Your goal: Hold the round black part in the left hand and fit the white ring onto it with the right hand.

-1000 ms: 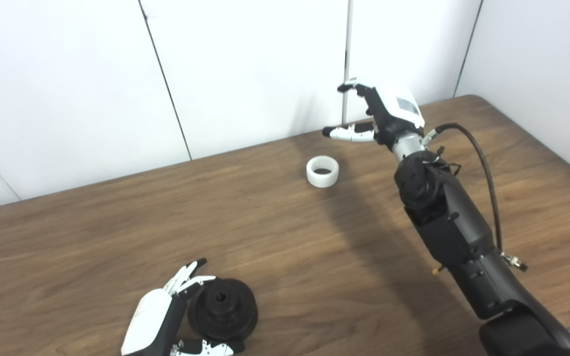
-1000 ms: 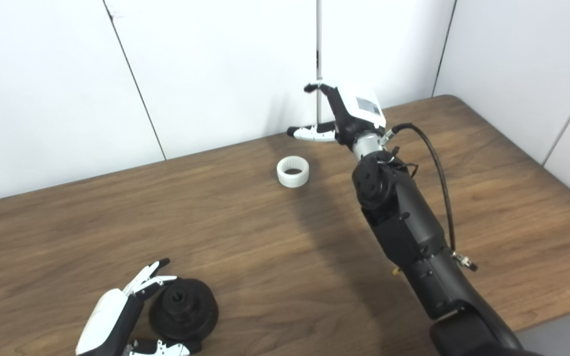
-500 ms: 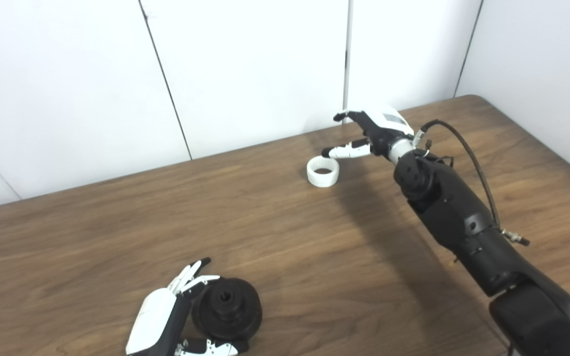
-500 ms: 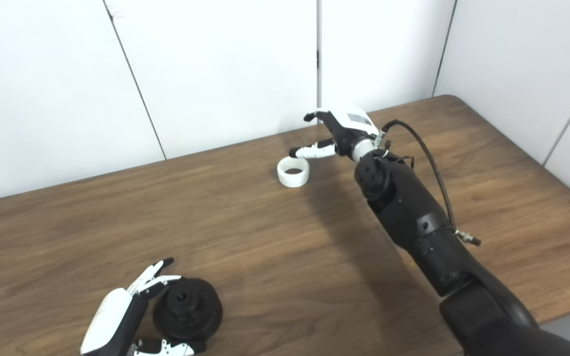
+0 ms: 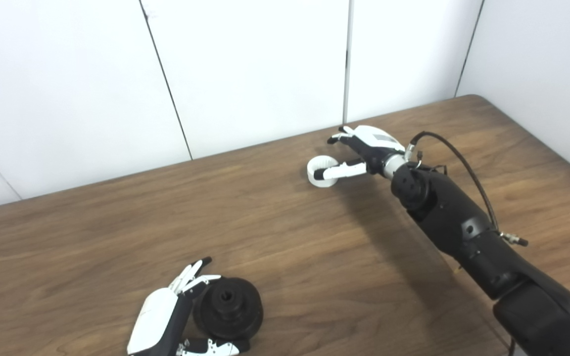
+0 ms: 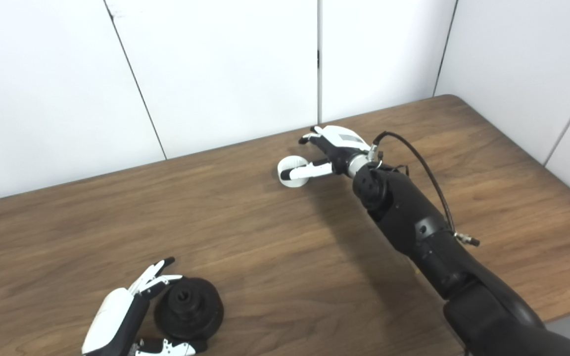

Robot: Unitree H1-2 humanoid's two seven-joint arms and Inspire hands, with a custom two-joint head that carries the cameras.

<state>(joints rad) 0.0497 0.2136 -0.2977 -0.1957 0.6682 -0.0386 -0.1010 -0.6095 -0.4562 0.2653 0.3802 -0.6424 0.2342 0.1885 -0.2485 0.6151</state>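
The round black part (image 5: 228, 307) rests on the wooden table (image 5: 314, 257) near the front edge. My left hand (image 5: 164, 321) lies against its left side, fingers stretched past it and thumb under its near edge, holding it between them. Far across the table lies the white ring (image 5: 321, 182), flat with its hole up. My right hand (image 5: 359, 151) is open and low at the ring: the thumb reaches across the ring's top, the fingers curl behind its far right side. I cannot tell whether the hand touches the ring.
White wall panels (image 5: 245, 69) rise directly behind the table's far edge, close to the ring. The table's rounded right corner (image 5: 478, 99) lies beyond my right arm. My dark right forearm and its cable (image 5: 458, 148) stretch across the right side.
My right hand has come down from above the table's far edge to the ring, its thumb now across the ring's top. The left hand and black part have barely moved.
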